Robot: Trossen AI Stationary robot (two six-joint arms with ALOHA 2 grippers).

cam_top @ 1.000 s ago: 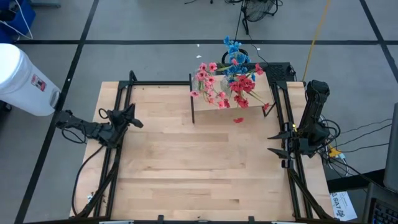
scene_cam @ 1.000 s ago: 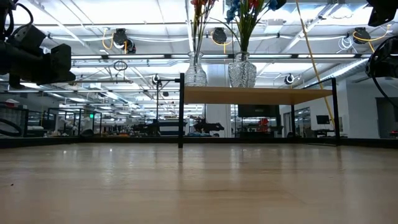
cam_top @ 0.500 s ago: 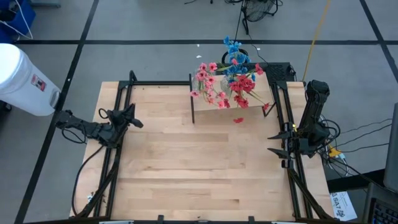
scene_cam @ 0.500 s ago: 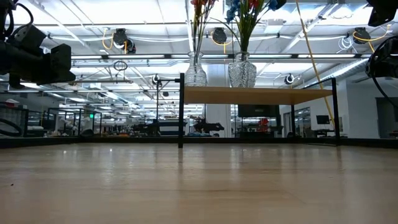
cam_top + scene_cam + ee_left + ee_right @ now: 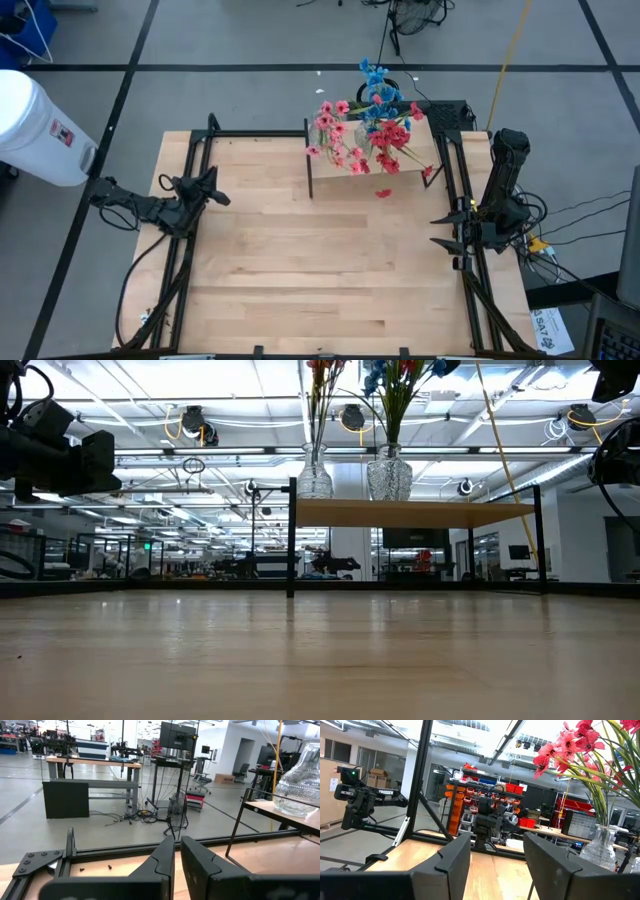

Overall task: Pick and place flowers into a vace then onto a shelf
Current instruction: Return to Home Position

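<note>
The flowers (image 5: 365, 130), red, pink and blue sprays, stand in two clear glass vases (image 5: 314, 475) (image 5: 389, 472) on the shelf (image 5: 415, 512) at the table's far edge. Their stems stick down into the vases. My left gripper (image 5: 215, 190) hovers shut over the table's left side, well away from the shelf. Its wrist view shows one vase (image 5: 300, 782) at the right edge. My right gripper (image 5: 443, 231) hovers open at the table's right side, nearer than the shelf. Its wrist view shows red blossoms (image 5: 580, 745) and a vase (image 5: 597, 850).
A red blossom (image 5: 383, 193) juts out above the table just in front of the shelf. Black frame rails (image 5: 185, 260) run along both sides of the table. A white container (image 5: 40, 115) stands on the floor beyond the left edge. Bare wood (image 5: 320, 270) spans the middle.
</note>
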